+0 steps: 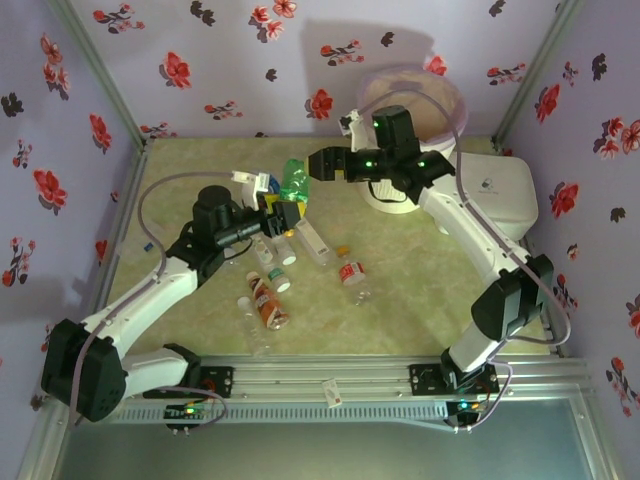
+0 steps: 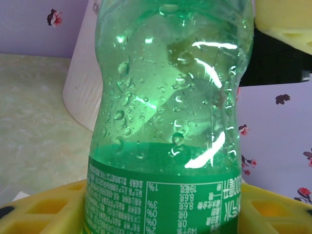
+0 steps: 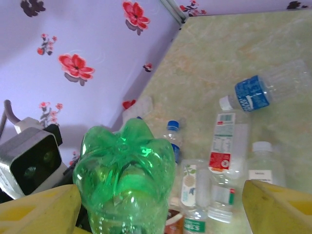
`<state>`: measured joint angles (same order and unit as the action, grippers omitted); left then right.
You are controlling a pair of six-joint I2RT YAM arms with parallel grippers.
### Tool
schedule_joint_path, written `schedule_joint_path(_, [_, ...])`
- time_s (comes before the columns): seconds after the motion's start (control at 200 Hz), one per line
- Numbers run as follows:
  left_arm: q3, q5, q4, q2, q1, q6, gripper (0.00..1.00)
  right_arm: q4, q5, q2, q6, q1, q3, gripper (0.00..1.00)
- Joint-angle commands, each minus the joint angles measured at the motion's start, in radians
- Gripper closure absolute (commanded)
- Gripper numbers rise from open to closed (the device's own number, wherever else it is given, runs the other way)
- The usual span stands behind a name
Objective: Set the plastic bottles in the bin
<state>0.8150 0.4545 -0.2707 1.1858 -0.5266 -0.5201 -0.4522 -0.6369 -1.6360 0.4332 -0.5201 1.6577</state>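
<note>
Bright even light; glare on green bottle [image 2: 204, 46].

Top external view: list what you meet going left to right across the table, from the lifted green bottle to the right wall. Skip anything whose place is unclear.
green bottle → orange-capped bottle → bin → flat white box

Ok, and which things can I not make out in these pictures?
- Green bottle: its cap, left wrist view, cut off by the lower edge.
- Bin: its contents, top view, partly covered by the right arm.
- Loose bottles: label text, top view, too small.
</note>
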Motion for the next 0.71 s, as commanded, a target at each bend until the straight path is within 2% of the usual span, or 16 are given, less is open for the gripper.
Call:
schedule_joint_path(0.0, [-0.007,0.024,-0.066,0.013,-0.011,0.011,0.92,0.112,-0.088,-0.038,0.09,-0.013,0.002,0.13])
schedule_joint_path(0.285, [-0.002,0.025,-0.083,0.04,-0.013,0.015,0.92,0.212,-0.168,-0.089,0.181,-0.038,-0.014,0.13])
schedule_joint_path(0.7, [0.004,0.021,-0.1,0.073,-0.012,0.006,0.91,0.207,-0.156,-0.099,0.189,-0.038,-0.019,0.37])
